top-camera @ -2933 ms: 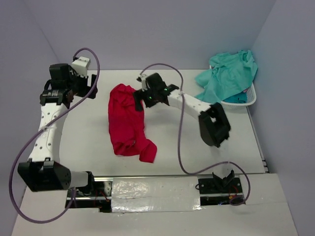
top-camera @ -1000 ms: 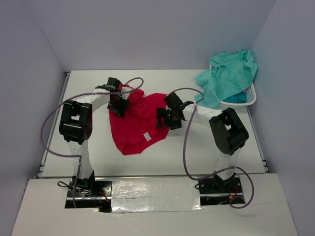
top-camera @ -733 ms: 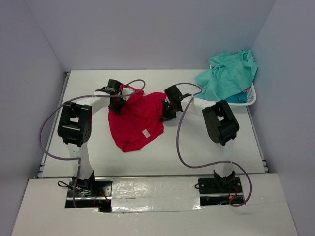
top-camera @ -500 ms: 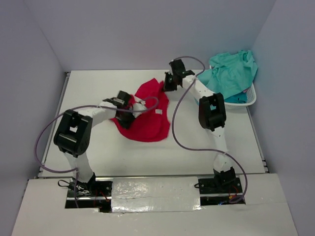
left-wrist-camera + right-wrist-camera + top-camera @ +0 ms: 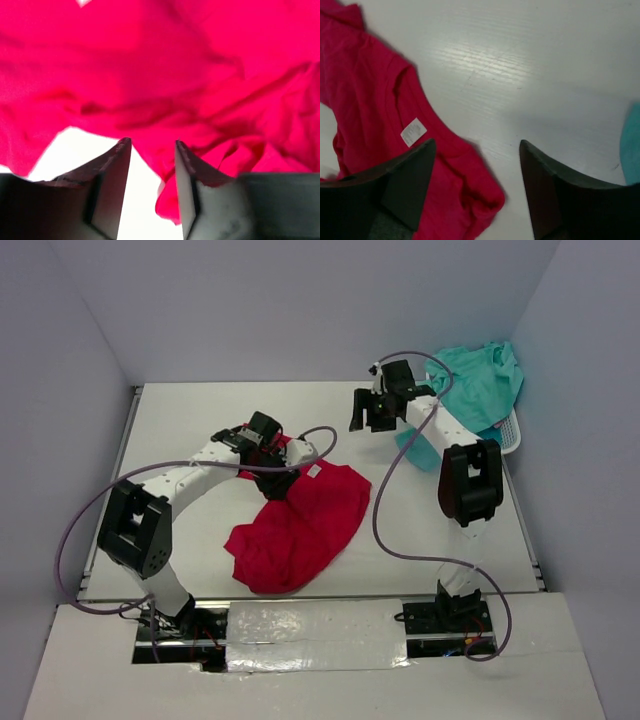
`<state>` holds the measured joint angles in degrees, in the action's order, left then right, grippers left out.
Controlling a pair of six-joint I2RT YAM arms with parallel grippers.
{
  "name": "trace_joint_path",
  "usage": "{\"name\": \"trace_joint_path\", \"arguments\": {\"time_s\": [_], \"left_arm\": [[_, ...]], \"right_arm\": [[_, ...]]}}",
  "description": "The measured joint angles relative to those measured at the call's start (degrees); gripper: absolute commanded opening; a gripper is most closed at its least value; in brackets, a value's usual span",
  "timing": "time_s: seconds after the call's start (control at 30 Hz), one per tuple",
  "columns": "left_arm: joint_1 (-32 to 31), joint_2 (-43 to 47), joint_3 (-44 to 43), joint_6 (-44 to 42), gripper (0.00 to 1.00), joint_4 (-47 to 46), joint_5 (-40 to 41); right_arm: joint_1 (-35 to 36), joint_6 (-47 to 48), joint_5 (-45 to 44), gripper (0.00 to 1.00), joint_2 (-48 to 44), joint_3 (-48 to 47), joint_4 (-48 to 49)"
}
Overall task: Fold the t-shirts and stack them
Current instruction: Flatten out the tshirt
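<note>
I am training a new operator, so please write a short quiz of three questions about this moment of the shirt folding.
1. True or false: the right gripper is open and holds nothing.
2. Where is the mint-teal shirt? A) under the red shirt B) heaped over the white basket C) folded on top of the red shirt
3. What small white thing shows inside the red shirt's collar?
Key: 1 true. 2 B. 3 a label.

Right tool (image 5: 476, 145), its dark fingers spread wide, above the white counter (image 5: 530, 60). Crumpled crimson red cloth t-shirt (image 5: 365, 100) with white label (image 5: 413, 132) lies left; teal cloth (image 5: 631, 145) at right edge.
</note>
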<state>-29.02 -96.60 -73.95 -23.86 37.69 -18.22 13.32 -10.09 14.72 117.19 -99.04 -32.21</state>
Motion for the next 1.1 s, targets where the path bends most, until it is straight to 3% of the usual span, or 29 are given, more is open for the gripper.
{"name": "trace_joint_path", "arguments": {"time_s": [0.1, 0.13, 0.27, 0.37, 0.47, 0.5, 0.57, 0.6, 0.67, 0.8, 0.87, 1.07, 1.1], "left_arm": [[0.76, 1.03, 1.64, 0.09, 0.74, 2.43, 3.08], [0.52, 1.40, 2.47, -0.04, 0.74, 3.13, 3.48], [0.42, 3.39, 7.93, 0.42, 0.82, 5.01, 3.37], [0.92, 3.82, 13.05, 0.17, 0.82, 4.70, 3.74], [0.96, 3.82, 18.45, 0.04, 0.67, 3.63, 4.70], [0.96, 3.82, 19.47, -0.17, 0.43, 3.58, 5.20], [0.96, 4.17, 19.82, 0.15, 0.22, 2.99, 5.38], [0.98, 4.17, 20.00, 0.04, 0.02, 2.51, 5.55], [1.46, 4.24, 20.04, 0.00, 0.00, 2.21, 5.75], [3.74, 4.09, 18.91, 0.04, 0.00, 1.40, 7.17], [6.23, 3.45, 16.72, 0.07, 0.00, 0.33, 9.25], [13.16, -1.31, 2.51, 0.24, 0.00, -4.55, 14.88], [13.77, -1.79, 0.09, 0.17, 0.08, -5.40, 15.26]], "right_arm": [[0.74, 2.08, 1.88, 0.47, -2.86, 3.26, 0.55], [1.22, 2.67, 2.19, 0.44, -3.63, 4.63, 0.70], [4.37, 3.19, 3.21, 0.54, -4.98, 9.64, 1.81], [8.09, 3.65, 3.06, 0.62, -4.07, 11.30, 1.55], [11.52, 3.63, 2.86, 0.63, -2.38, 11.45, 2.36], [12.37, 3.56, 2.86, 0.61, -1.84, 11.56, 2.67], [13.66, 3.28, 2.49, 0.54, -0.76, 11.74, 3.26], [13.99, 3.06, 2.21, 0.42, -0.17, 11.76, 3.37], [14.19, 2.51, 1.55, 0.34, 1.07, 11.89, 3.67], [14.16, 1.18, 0.76, 0.07, 1.77, 14.95, 4.50], [13.90, 0.57, 0.42, 0.00, 1.25, 15.96, 5.40], [12.94, -1.51, -1.09, 0.00, -2.38, 21.49, 8.28], [12.70, -1.70, -1.49, 0.00, -3.10, 22.40, 8.37]]}}
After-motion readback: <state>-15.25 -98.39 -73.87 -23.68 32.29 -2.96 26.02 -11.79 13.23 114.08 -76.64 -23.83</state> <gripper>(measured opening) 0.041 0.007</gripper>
